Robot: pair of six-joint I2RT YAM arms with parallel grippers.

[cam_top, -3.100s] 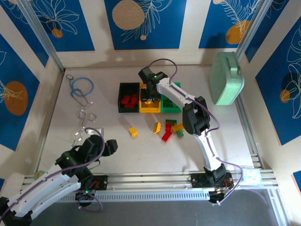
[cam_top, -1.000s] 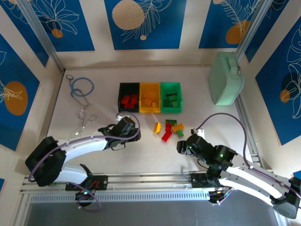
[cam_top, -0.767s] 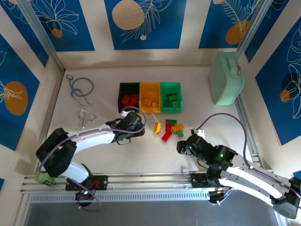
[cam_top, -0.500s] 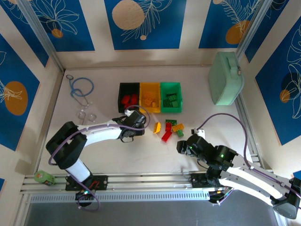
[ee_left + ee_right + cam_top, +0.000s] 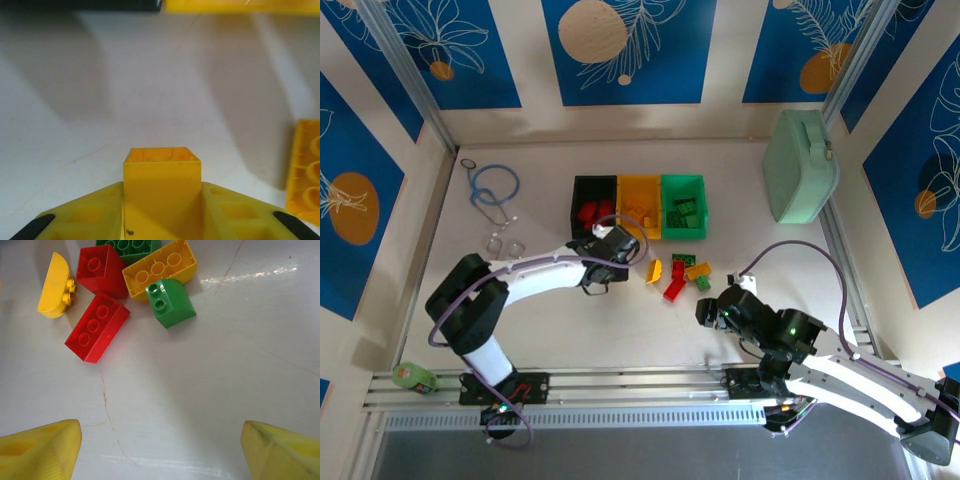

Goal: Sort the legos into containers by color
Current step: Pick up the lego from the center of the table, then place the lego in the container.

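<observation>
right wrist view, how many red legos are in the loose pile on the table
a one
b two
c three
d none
b: one red lego sits at the top of the pile and a second red lego lies just below it, beside the yellow rounded lego.

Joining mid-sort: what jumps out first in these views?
The left gripper pinches a yellow brick just short of the row of containers at mid-table. Right of it lies a loose cluster of legos, with the open right gripper hovering near.
</observation>
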